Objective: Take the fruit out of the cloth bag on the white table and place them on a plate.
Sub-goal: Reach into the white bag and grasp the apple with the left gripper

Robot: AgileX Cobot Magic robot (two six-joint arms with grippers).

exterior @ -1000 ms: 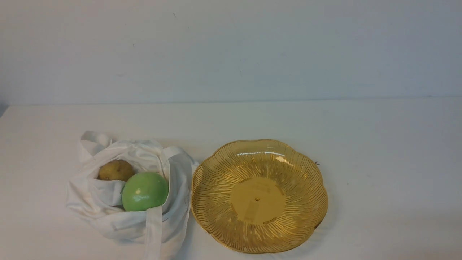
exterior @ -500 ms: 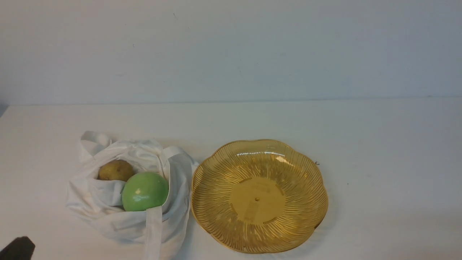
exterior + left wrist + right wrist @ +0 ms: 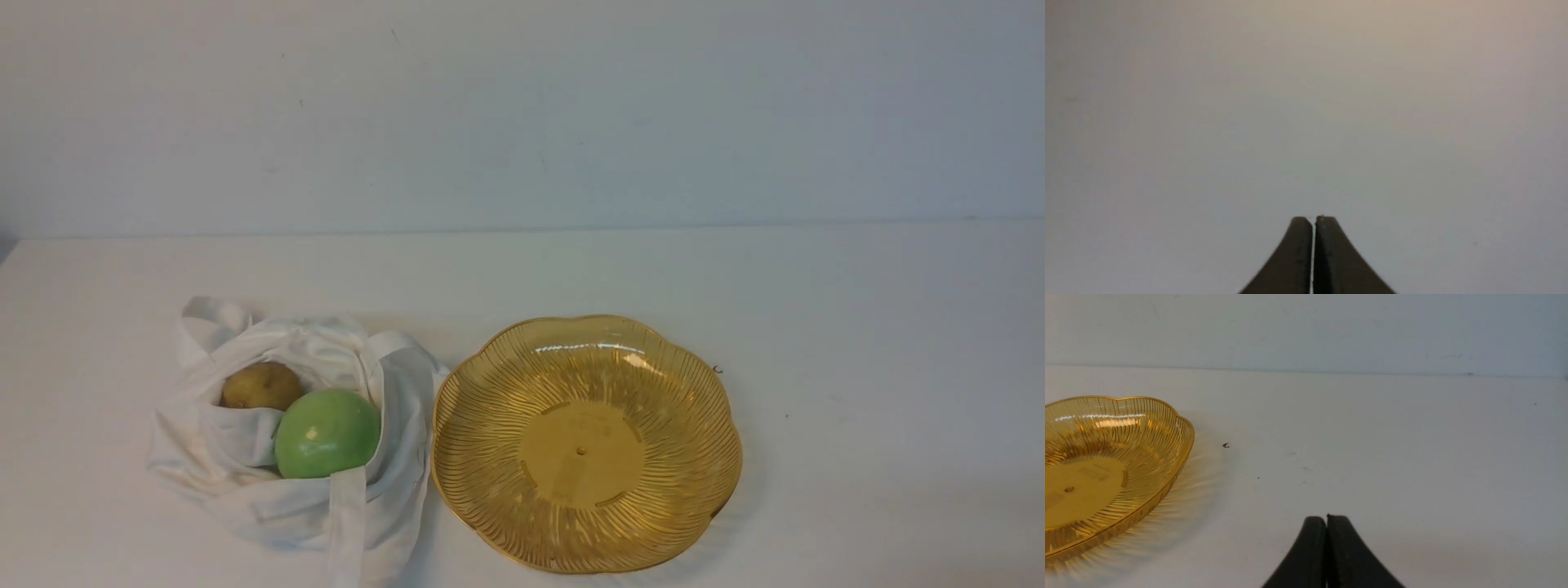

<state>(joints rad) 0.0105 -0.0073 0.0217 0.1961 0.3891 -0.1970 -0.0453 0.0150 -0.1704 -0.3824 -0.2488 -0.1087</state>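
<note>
The white cloth bag (image 3: 237,482) lies open at the front left of the white table (image 3: 857,327). Inside it sit the green apple (image 3: 327,433) and, behind it, the smaller brownish-yellow fruit (image 3: 261,385). A strap (image 3: 347,523) lies over the bag's front below the apple. The amber plate (image 3: 653,384) stands empty just right of the bag; it also shows in the right wrist view (image 3: 1151,428). My left gripper (image 3: 1314,220) is shut and empty over plain white surface. My right gripper (image 3: 1326,519) is shut and empty, to the right of the plate. Neither gripper shows in the front view.
A pale grey-white wall (image 3: 522,114) rises behind the table. A tiny dark speck (image 3: 1226,445) lies on the table just right of the plate.
A dark part of my left arm showed at the bottom left corner of the front view half a second ago and is out of that view now. Bag, fruit and plate have not moved.
</note>
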